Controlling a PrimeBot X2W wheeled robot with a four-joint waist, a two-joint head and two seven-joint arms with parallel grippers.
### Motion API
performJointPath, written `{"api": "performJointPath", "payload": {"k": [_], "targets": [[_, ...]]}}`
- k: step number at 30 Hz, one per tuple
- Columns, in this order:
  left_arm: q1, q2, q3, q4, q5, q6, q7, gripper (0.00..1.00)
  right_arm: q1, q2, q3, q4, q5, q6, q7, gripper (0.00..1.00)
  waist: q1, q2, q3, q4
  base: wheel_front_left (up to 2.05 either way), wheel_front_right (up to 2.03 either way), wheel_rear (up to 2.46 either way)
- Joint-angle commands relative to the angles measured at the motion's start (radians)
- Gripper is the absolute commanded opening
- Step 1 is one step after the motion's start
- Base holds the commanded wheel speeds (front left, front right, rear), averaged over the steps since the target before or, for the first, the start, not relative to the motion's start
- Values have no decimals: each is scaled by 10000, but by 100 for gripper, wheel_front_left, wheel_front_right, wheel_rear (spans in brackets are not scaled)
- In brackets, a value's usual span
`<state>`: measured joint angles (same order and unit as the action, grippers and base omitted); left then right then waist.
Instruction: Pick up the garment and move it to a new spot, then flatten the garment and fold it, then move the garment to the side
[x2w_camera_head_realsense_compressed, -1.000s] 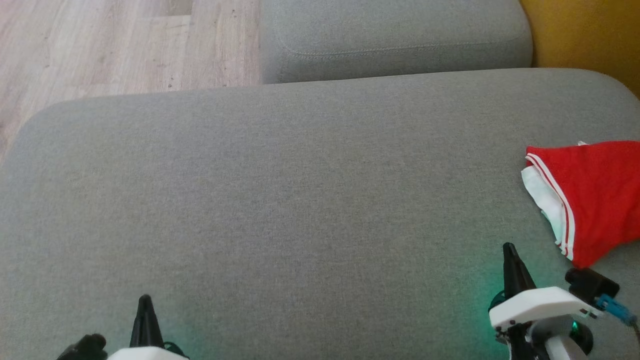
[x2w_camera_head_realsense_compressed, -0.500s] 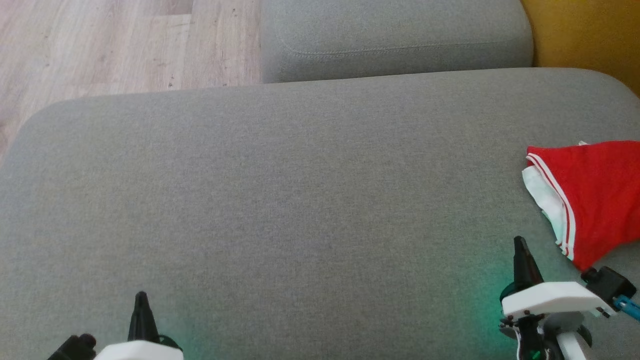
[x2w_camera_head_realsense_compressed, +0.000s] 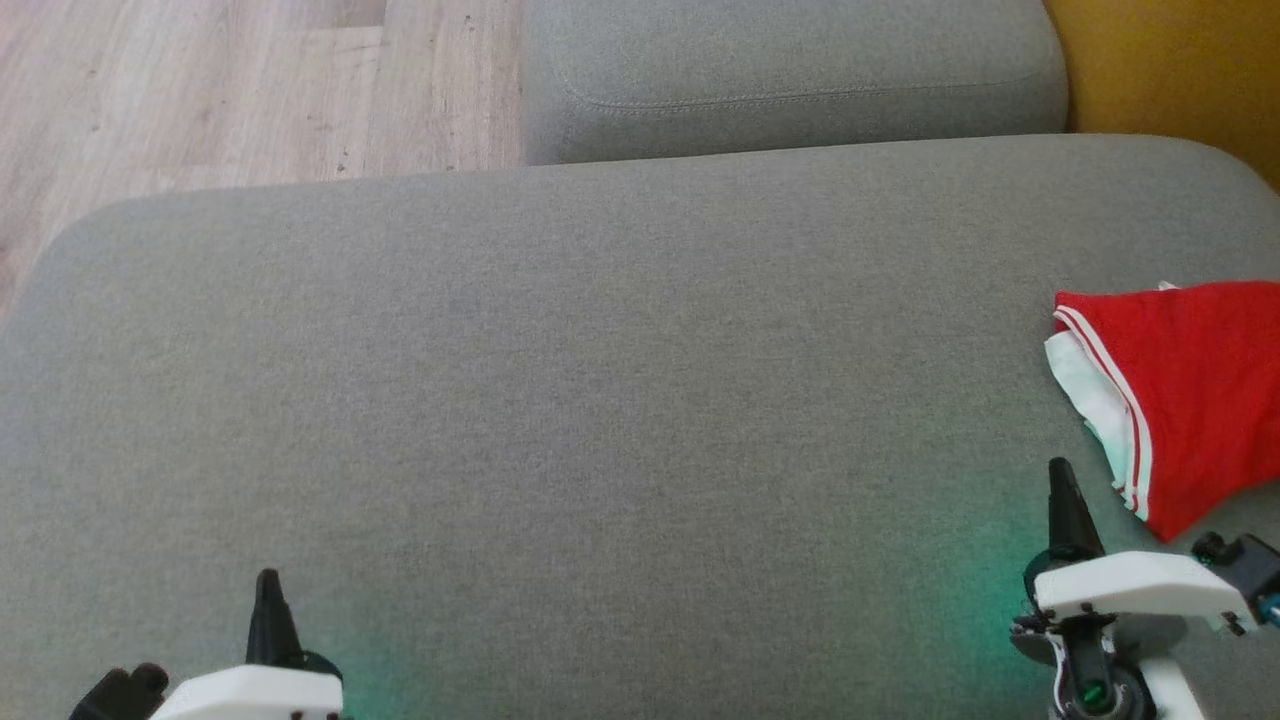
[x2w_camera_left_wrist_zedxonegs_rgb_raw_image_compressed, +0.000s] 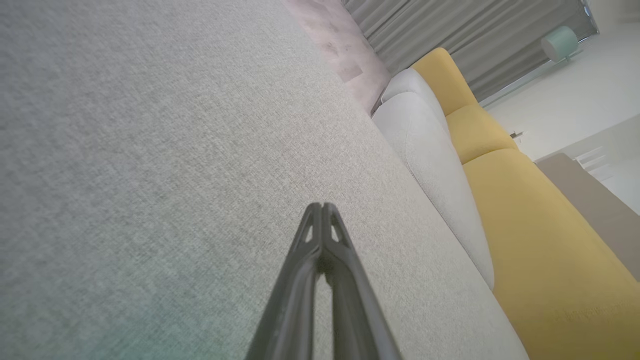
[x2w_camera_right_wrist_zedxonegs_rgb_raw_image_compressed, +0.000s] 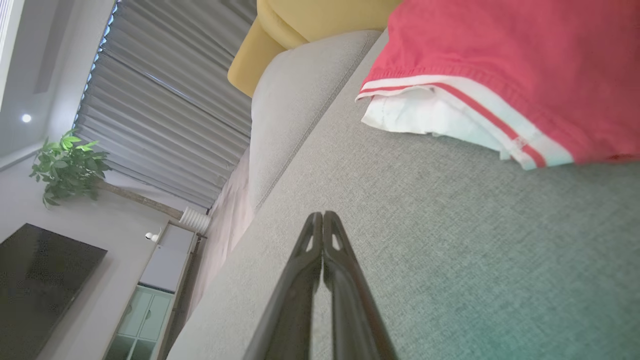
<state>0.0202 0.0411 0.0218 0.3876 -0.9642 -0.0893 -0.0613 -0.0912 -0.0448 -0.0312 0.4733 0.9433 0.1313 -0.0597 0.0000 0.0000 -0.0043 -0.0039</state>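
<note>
The garment (x2w_camera_head_realsense_compressed: 1185, 395) is red with white stripes and a white lining, folded, lying on the grey cushion (x2w_camera_head_realsense_compressed: 600, 400) at the right edge of the head view. In the right wrist view the garment (x2w_camera_right_wrist_zedxonegs_rgb_raw_image_compressed: 505, 70) fills the upper right. My right gripper (x2w_camera_head_realsense_compressed: 1062, 480) is shut and empty, just left of and nearer than the garment's lower tip, apart from it. Its fingers meet at the tips in the right wrist view (x2w_camera_right_wrist_zedxonegs_rgb_raw_image_compressed: 322, 216). My left gripper (x2w_camera_head_realsense_compressed: 267, 585) is shut and empty at the lower left, over bare cushion, tips together in the left wrist view (x2w_camera_left_wrist_zedxonegs_rgb_raw_image_compressed: 321, 206).
A second grey cushion (x2w_camera_head_realsense_compressed: 790, 70) lies beyond the big one. Wooden floor (x2w_camera_head_realsense_compressed: 200, 90) shows at the upper left, a yellow sofa part (x2w_camera_head_realsense_compressed: 1170, 70) at the upper right. The cushion's left edge curves down near the floor.
My right gripper has moved right and a little farther, toward the garment's lower tip. The left gripper has drifted slightly left. The garment has not moved.
</note>
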Motion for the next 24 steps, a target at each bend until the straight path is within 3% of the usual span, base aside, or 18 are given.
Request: {"api": "performJointPath", "payload": {"k": [1,24], "targets": [[-603,53,261,-380,-367,-72,119,0,-300,-37,43,-461,402,-3,147,0,0,0,3,2,0,0,0],[-875,68,523,-796,-2797,-209,768,0,-247,-44,-305,-1190,2900,-4,780,0,0,0,31,17,0,0,0]]}}
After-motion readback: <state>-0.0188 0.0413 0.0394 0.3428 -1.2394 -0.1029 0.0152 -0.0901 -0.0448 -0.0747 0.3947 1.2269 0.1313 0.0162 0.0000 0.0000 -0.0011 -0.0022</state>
